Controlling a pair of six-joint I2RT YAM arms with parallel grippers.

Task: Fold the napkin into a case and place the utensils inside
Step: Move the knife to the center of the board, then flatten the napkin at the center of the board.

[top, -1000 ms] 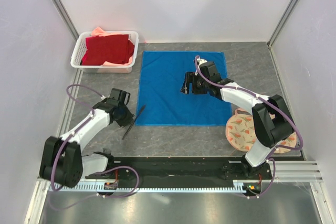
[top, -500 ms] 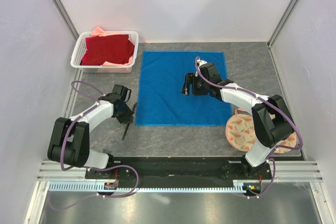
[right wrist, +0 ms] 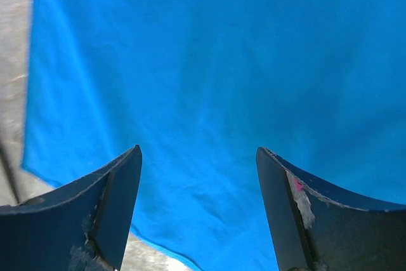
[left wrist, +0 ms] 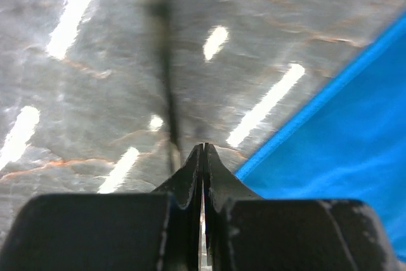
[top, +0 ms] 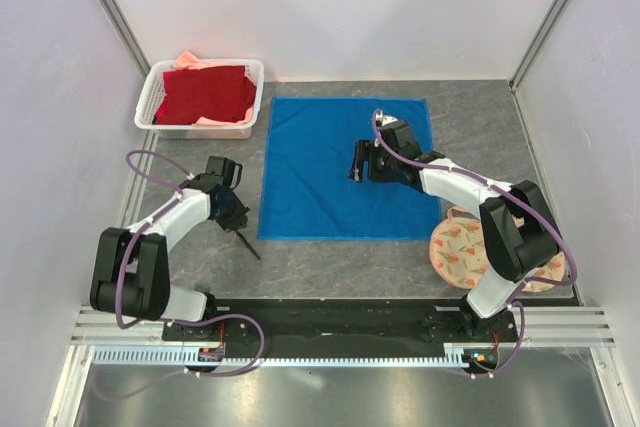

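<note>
left claw (top: 232, 217) clenched over bare table (top: 470, 117), just left of the napkin's edge. black utensil (top: 248, 245) pokes out from its tip but sits off the finger seam, so we can't confirm a real pinch; it could twist or drop if we swing it. napkin (top: 310, 177) lies flat, unfolded, no case yet, so bringing the utensil in now risks rumpling that edge. right claw (top: 357, 162) released, spread wide over the napkin's right half; grabbing mid-cloth would bunch it, not fold it

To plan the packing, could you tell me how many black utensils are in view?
1: a utensil lying just off the near-left corner of the napkin, at the left gripper; others may be hidden.
</note>
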